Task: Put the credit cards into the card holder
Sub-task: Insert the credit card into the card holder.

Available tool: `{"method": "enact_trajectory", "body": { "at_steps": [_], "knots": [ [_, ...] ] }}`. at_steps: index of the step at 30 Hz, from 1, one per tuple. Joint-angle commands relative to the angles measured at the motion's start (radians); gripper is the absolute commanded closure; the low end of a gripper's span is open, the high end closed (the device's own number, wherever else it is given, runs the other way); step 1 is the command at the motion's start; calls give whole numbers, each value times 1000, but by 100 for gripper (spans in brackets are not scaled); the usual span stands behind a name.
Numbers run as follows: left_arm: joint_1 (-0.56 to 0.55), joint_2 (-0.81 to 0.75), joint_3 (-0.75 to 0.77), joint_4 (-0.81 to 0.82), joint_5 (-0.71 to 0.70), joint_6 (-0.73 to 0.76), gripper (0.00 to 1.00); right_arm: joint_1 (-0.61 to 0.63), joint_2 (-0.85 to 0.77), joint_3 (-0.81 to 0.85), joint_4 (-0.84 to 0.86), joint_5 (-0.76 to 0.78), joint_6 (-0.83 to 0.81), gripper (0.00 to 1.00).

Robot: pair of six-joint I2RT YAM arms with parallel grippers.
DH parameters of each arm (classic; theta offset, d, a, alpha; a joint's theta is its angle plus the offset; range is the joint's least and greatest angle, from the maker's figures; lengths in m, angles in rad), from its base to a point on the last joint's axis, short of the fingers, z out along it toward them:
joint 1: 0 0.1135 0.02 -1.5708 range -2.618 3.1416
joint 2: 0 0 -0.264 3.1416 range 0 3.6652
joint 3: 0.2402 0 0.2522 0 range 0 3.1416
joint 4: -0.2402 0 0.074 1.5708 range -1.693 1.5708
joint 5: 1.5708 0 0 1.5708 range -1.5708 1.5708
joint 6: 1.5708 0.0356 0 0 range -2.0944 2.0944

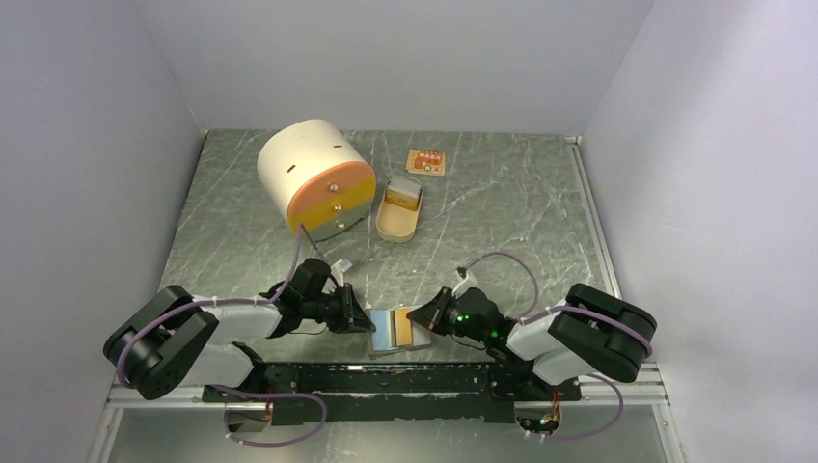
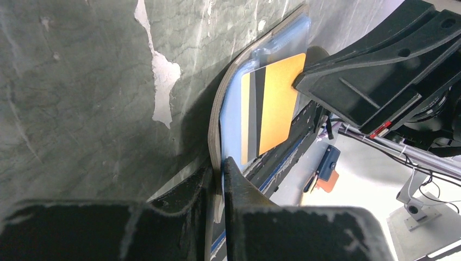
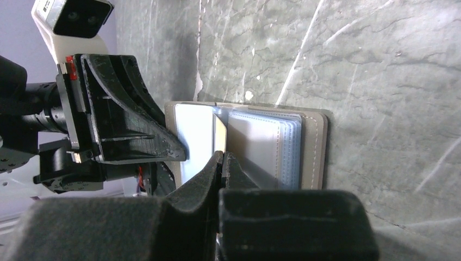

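Grey marble-look bench (image 1: 502, 193) boxed in by pale walls; the action is at the middle of its near edge. A taupe-grey, book-style card holder w/ clear plastic sleeves (image 1: 384, 330) lies open there, flat on the bench. The left gripper (image 2: 222, 163) is pinched tight on the holder's left cover edge, pinning it. The right gripper (image 3: 222, 157) is closed on the thin gold-orange card (image 2: 278, 103), holding it over the holder's right half.

Step in hand, as I read it: feeding that card into a sleeve pocket, i.e. mid-insertion, not seated yet. The next move needs the card's leading edge lined up w/ the pocket mouth and a shallow slide along the sleeve. The left side should hold firm so the holder doesn't skid, w/ release only once the card is in.

Views:
- **Top cam:** gives the layout. A cream cylinder box w/ orange face (image 1: 313, 178), a tan oval tin (image 1: 399, 212) and a small orange square (image 1: 425, 162) sit toward the far edge, well apart from the work.
- **Left wrist cam:** the clearest one showing the card's face and dark stripe. Can't tell if its inner strip is under plastic.
- **Right wrist cam:** sees the card edge-on only, but shows the stitched sleeve stack.

Blue-grey card: can't pick it out for sure anywhere.
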Motion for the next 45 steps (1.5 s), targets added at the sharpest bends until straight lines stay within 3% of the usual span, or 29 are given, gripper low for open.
{"method": "enact_trajectory", "body": {
  "at_steps": [1, 2, 6, 12, 14, 22, 34, 45],
  "knots": [
    [0, -11, -18, 67, 36, -22, 85, 34, 28, 29, 17, 31, 6, 100],
    [0, -11, -20, 73, 38, -26, 85, 41, 29, 35, 8, 36, 8, 99],
    [0, -14, -22, 77, 39, -30, 83, 53, 15, 58, -69, 38, 6, 77],
    [1, -30, -21, 65, 39, -30, 80, 53, -156, 136, -474, 96, -62, 61],
    [1, -39, -24, 79, 49, -36, 79, 54, -192, 140, -534, 104, -75, 58],
    [1, -63, -39, 150, 82, -59, 77, 57, -142, 142, -466, 52, -80, 58],
    [0, -82, -37, 139, 75, -51, 91, 70, 10, 142, -255, -29, -49, 60],
    [1, -75, -32, 193, 99, -50, 91, 71, -1, 105, -164, -28, -25, 64]
  ]
}}
